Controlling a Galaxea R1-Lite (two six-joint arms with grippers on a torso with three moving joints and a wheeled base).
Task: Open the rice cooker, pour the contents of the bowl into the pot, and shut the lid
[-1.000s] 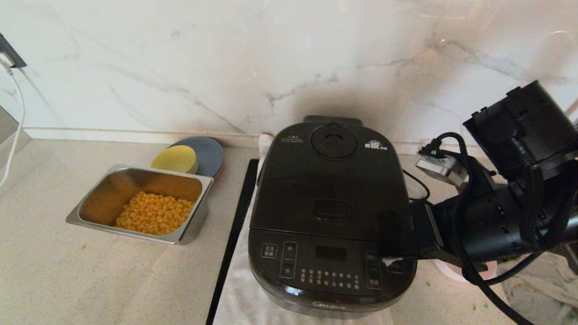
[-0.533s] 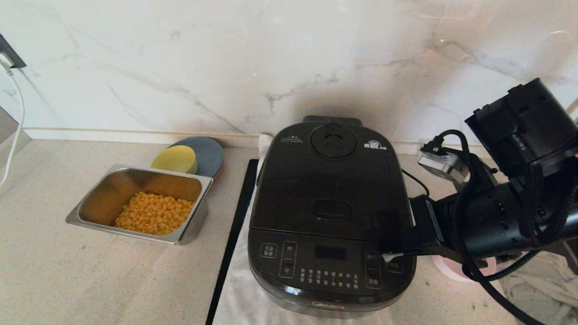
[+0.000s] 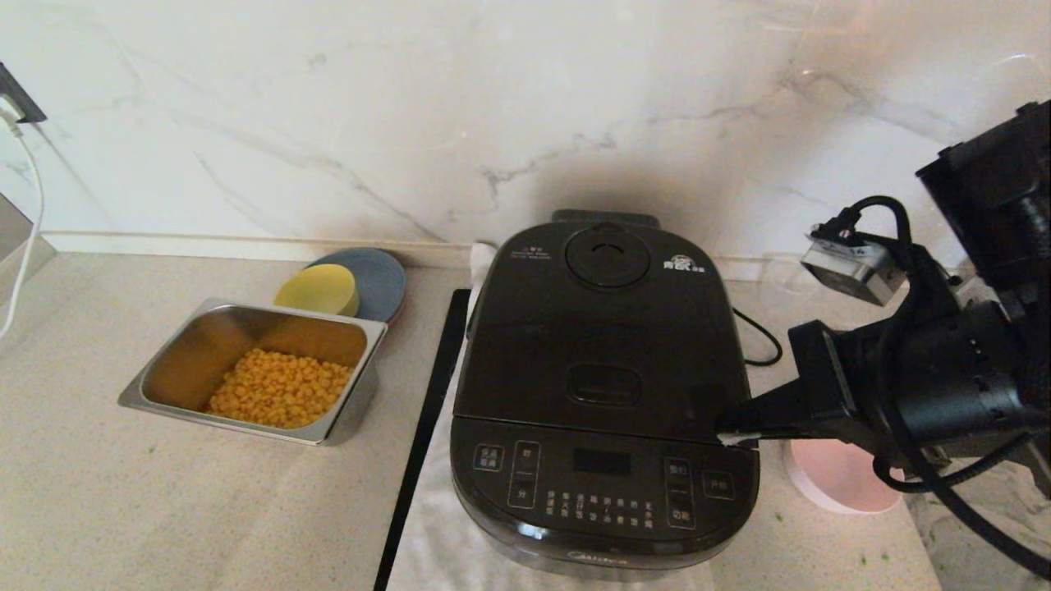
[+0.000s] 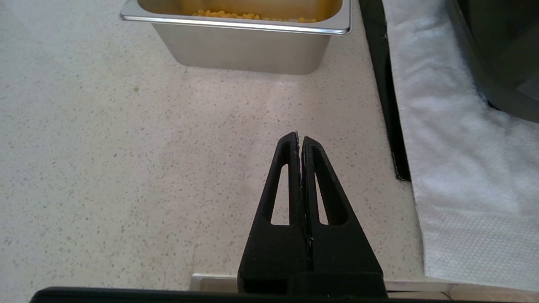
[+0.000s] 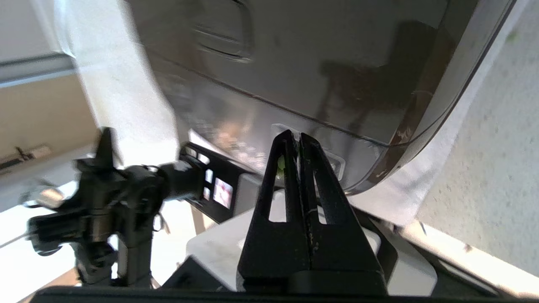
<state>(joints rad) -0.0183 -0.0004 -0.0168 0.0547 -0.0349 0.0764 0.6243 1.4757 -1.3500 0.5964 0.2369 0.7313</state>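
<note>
The dark glossy rice cooker point(image 3: 593, 486) stands on a white cloth mid-counter, its lid point(image 3: 603, 328) down, so the pot is hidden. My right gripper point(image 3: 727, 436) is shut and empty. It hovers at the cooker's front right corner, just above the seam between lid and button panel; the right wrist view shows the same gripper point(image 5: 299, 135) with a green bit stuck to one finger point(image 5: 281, 163). The small pinkish-white bowl point(image 3: 833, 483) sits right of the cooker, partly under my right arm; its contents do not show. My left gripper point(image 4: 300, 139) is shut over bare counter.
A steel tray point(image 3: 168, 364) of corn sits left of the cooker, with a yellow dish point(image 3: 318, 289) and a blue-grey plate point(image 3: 379, 277) behind it. A black strip point(image 3: 427, 427) edges the white cloth point(image 3: 431, 533). A cable point(image 3: 759, 336) runs behind the cooker.
My right gripper has pulled back to the right and risen off the right-hand buttons of the panel, uncovering more of the bowl. The lid stays down.
</note>
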